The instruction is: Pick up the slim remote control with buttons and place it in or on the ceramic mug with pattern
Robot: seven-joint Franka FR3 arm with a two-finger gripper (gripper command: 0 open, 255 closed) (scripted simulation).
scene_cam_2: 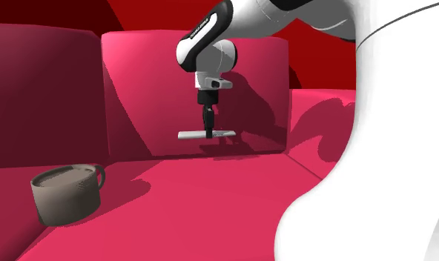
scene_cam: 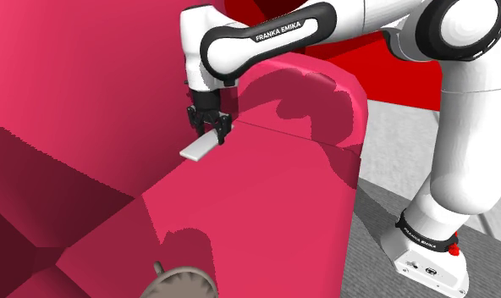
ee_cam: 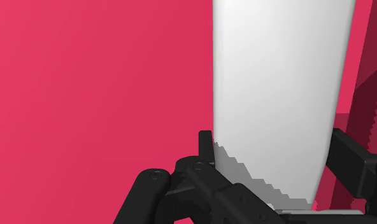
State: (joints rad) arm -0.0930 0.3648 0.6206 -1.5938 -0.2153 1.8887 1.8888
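Note:
A slim, plain light-grey remote [scene_cam: 200, 147] hangs level in the air above the red sofa seat, clasped by my black gripper [scene_cam: 217, 129], which is shut on it. In the second exterior view the remote [scene_cam_2: 205, 134] is a thin flat bar under the gripper [scene_cam_2: 208, 127], well above the cushion. In the wrist view the remote [ee_cam: 279, 89] runs away from the fingers [ee_cam: 206, 149] that clasp its sides. A grey-brown mug [scene_cam_2: 66, 192] with a handle stands on the seat at that view's lower left, apart from the gripper; its rim [scene_cam: 183, 279] shows at the shoulder view's bottom edge.
I am over a red sofa with a seat [scene_cam: 240, 212], a backrest [scene_cam_2: 151, 81] and an armrest [scene_cam: 316, 93]. The robot's white base [scene_cam: 426, 254] stands on grey floor beside the sofa. A white arm link [scene_cam_2: 374, 185] covers the second exterior view's right side.

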